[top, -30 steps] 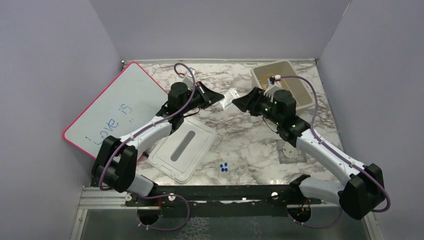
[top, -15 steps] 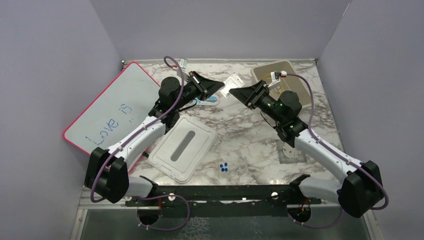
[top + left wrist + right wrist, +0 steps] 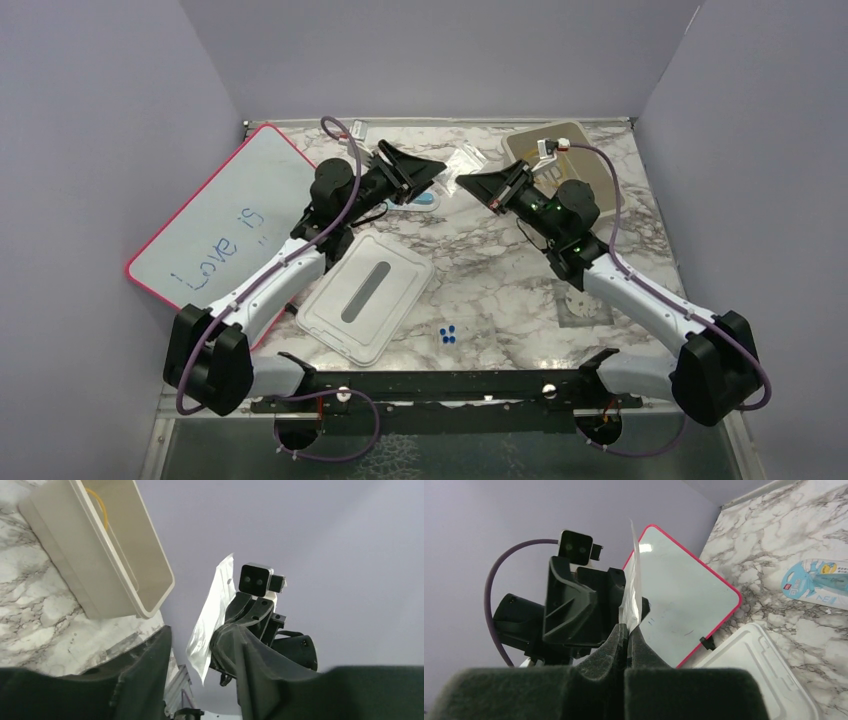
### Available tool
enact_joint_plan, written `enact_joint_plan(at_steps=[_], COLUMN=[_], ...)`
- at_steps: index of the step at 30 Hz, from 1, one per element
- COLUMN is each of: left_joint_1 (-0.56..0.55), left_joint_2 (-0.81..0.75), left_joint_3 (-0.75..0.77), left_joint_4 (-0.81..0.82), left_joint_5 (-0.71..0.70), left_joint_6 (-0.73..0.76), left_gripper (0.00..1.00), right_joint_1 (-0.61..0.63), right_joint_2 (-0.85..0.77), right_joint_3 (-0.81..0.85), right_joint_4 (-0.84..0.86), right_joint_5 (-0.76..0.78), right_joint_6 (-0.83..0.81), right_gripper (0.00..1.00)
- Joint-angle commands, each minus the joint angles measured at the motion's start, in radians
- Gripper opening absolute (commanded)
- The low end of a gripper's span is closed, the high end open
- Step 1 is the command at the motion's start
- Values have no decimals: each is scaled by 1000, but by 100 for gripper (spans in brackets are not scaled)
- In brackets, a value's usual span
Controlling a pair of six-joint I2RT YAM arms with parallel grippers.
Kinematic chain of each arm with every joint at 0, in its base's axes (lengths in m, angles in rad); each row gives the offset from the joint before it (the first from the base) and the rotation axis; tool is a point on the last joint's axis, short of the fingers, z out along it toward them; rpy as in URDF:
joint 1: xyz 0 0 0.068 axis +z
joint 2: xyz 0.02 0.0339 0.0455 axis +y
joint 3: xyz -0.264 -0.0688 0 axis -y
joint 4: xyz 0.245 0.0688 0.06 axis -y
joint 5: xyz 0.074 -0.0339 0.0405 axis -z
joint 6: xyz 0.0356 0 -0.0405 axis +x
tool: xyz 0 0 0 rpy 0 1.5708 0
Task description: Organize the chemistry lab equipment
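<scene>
Shut right jaws pinch clear bag (image 3: 633,587) above marbled table (image 3: 480,280), lilac walls (image 3: 450,50).

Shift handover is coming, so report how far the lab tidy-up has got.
Done: amber tubing lies in the beige bin. In hand: the right gripper is shut on a clear bag, at the left gripper, whose fingers stand apart. Left: the blue packet, small blue pieces and the lid lie on the table.

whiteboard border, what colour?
Pinkish red, running around the whiteboard. Clearest in the right wrist view.
</scene>
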Motion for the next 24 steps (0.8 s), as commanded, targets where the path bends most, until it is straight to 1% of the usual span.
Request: enact_joint_plan(at_steps=[1,3,4,6,9,11,13,16,19,24], left_joint_1=[39,63,74,90,93,93,94,94,95,94], left_joint_2=[-68,-95,-106,-123,-142,-152,-153,-140,-132,-110], left_joint_3=[-46,-55,-53,-30,11,23,32,59,43,6], left_joint_4=[-3,-53,-110,-221,-363,-410,-435,-493,-495,-470], left_joint_5=[-10,-26,-37,-64,-118,-149,-163,-169,-158,-140], left_joint_6=[87,150,191,302,487,602,708,826,865,866], left_gripper=[63,73,76,80,81,81,82,81,82,82], right_joint_1=[1,-3,-7,-28,-87,-146,-223,-341,-400,-469], right_joint_2=[-36,-59,-66,-71,-58,-50,-35,15,57,106], right_joint_3=[61,92,112,157,223,245,258,296,302,265], right_joint_4=[-97,-200,-258,-374,-524,-574,-630,-717,-783,-811], right_joint_5=[67,119,147,188,239,247,223,172,196,233], right_joint_6=[-149,-242,-285,-369,-462,-508,-538,-568,-583,-568], right_gripper=[1,1,1,1,1,1,0,1,1,1])
